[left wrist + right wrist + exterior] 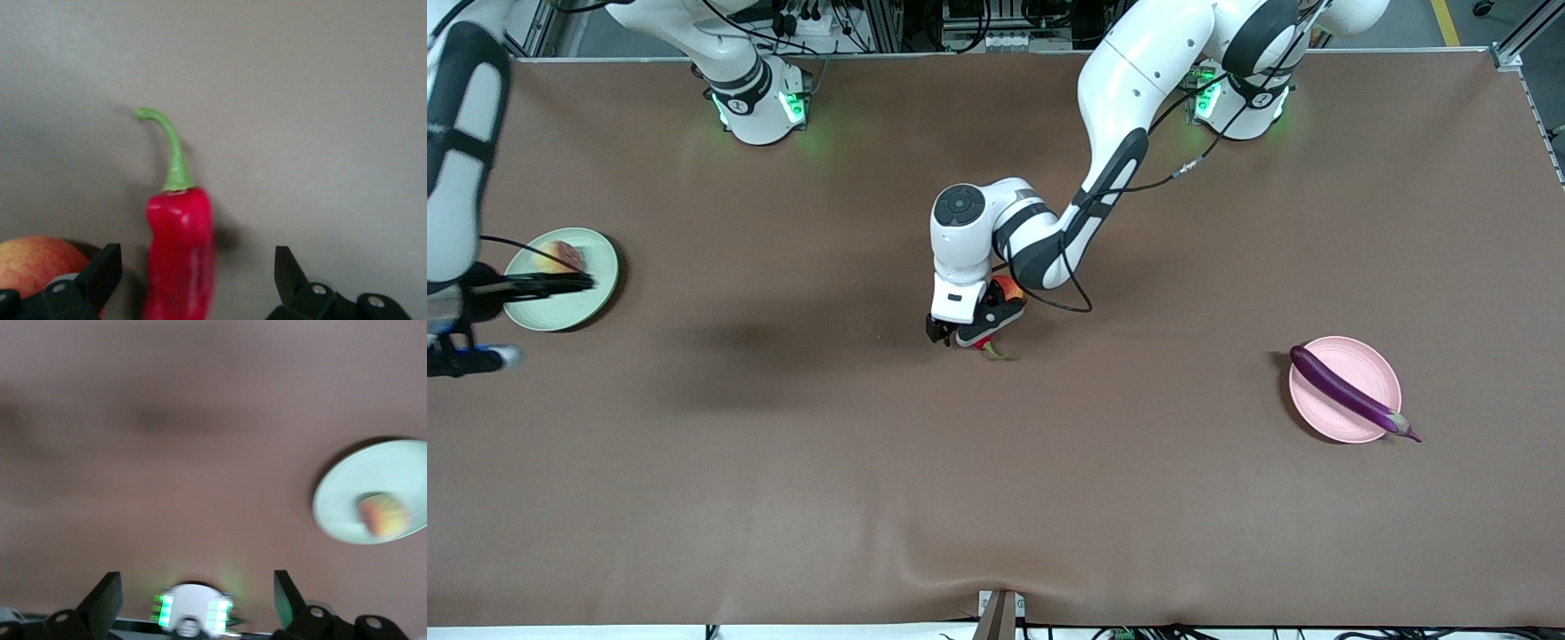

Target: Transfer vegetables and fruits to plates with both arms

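Chili pepper (180, 263): short, wrinkled, glossy red, with a curved green stem; it lies on the brown counter (996, 498) mid-table, between the spread fingers of the left gripper.
Left gripper (959, 335): black, low over the chili pepper, jaws wide apart, one finger on each side of the pepper; whether they touch it I cannot tell.
Red-orange fruit (1007, 289): small and round, beside the chili pepper, farther from the front camera, partly hidden by the left gripper.
Eggplant (1349, 393): long, slim, shiny purple, lying across the pale pink plate (1371, 361), toward the left arm's end of the counter from the chili pepper; its stem end hangs over the rim.
Peach (562, 256): round, yellow-pink, on the pale green plate (596, 298), toward the right arm's end from the chili pepper.
Right gripper (193, 603): raised near the pale green plate, jaws wide, holding nothing.
Counter: matte brown covering, faintly rippled at the edge nearest the front camera.
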